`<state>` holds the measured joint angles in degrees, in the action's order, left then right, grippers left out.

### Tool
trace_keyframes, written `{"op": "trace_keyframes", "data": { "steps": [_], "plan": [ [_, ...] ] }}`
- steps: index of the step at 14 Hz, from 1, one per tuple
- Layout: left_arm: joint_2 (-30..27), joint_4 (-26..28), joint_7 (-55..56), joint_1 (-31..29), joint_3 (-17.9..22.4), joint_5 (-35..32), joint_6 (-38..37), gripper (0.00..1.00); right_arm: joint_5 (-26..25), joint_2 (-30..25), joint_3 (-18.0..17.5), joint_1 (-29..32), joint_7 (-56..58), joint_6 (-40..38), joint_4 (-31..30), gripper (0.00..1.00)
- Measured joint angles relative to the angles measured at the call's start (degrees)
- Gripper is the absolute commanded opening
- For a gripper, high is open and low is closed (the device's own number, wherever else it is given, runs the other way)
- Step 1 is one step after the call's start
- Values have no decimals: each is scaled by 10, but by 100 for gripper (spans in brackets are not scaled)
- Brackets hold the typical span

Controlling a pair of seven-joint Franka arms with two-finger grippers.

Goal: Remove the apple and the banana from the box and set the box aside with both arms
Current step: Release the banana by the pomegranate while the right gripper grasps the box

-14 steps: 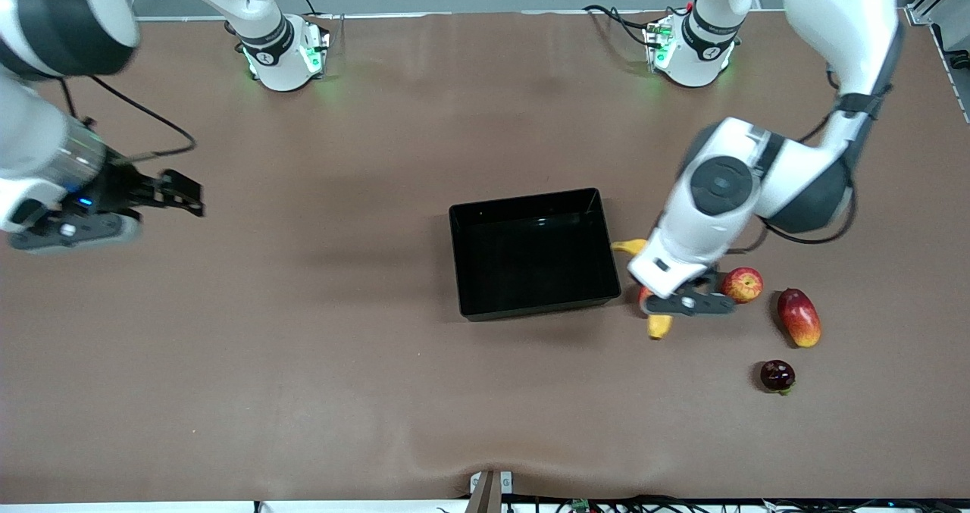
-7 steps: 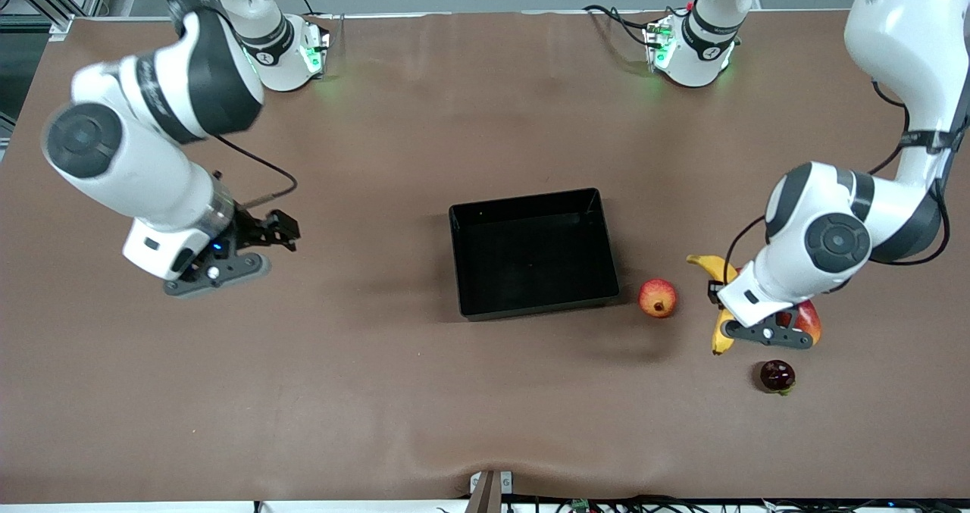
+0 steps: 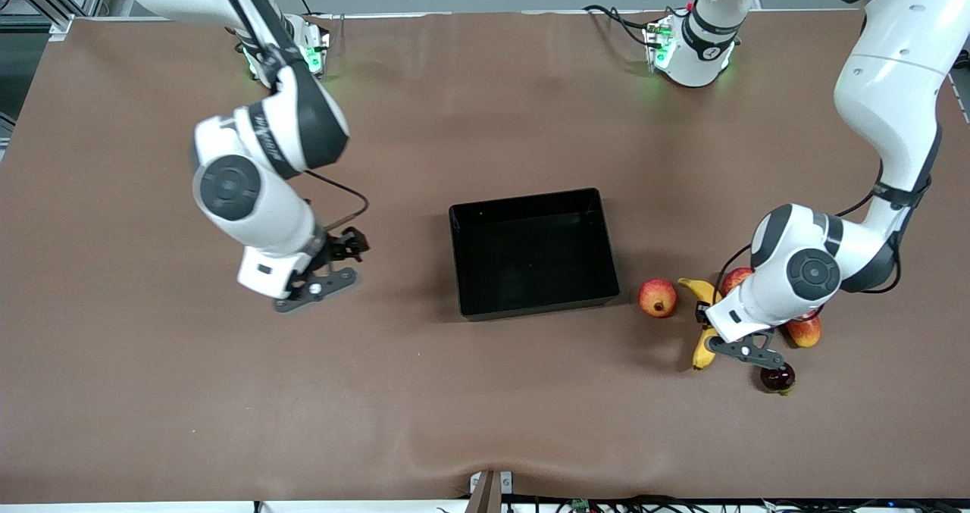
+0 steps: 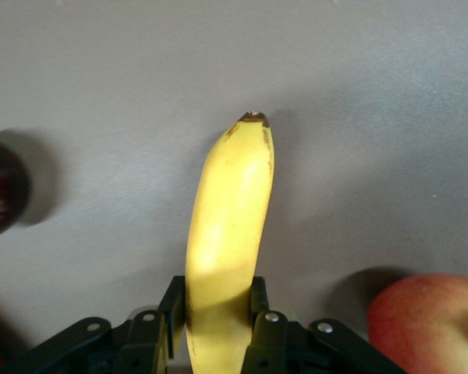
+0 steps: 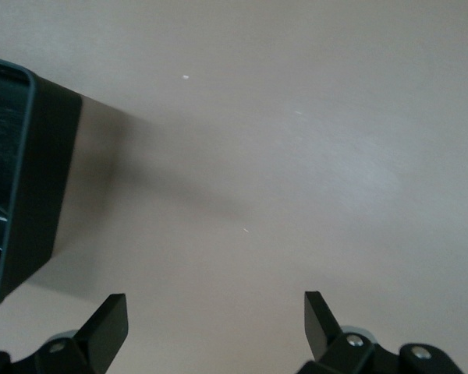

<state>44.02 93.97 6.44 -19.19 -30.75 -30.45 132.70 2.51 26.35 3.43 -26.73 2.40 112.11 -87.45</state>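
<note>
We see the left gripper clamped on the banana among the fruit at the left arm's end of the table, its 2 fingers pressed against the peel. The apple sits just beside it. The right gripper hangs open over bare table near the box, which rests mid-table.
</note>
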Motion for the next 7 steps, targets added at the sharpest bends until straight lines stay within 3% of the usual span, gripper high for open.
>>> {"op": "trace_keyframes", "data": {
  "steps": [1, 2, 3, 7],
  "plan": [
    [5, 0, 0, 1, 0, -1, 9, 0, 1, 12, 0, -8, 0, 6, 5, 100],
    [9, 0, 0, 2, 2, -2, 15, 39, 2, 24, 0, -17, -3, 9, 10, 100],
    [12, 0, 0, 2, 4, -3, 20, 99, 3, 35, 0, -26, -16, 10, 14, 100],
    [12, -9, 0, 0, 7, -7, 25, 100, 5, 59, -1, -61, -64, 28, 23, 100]
  ]
}}
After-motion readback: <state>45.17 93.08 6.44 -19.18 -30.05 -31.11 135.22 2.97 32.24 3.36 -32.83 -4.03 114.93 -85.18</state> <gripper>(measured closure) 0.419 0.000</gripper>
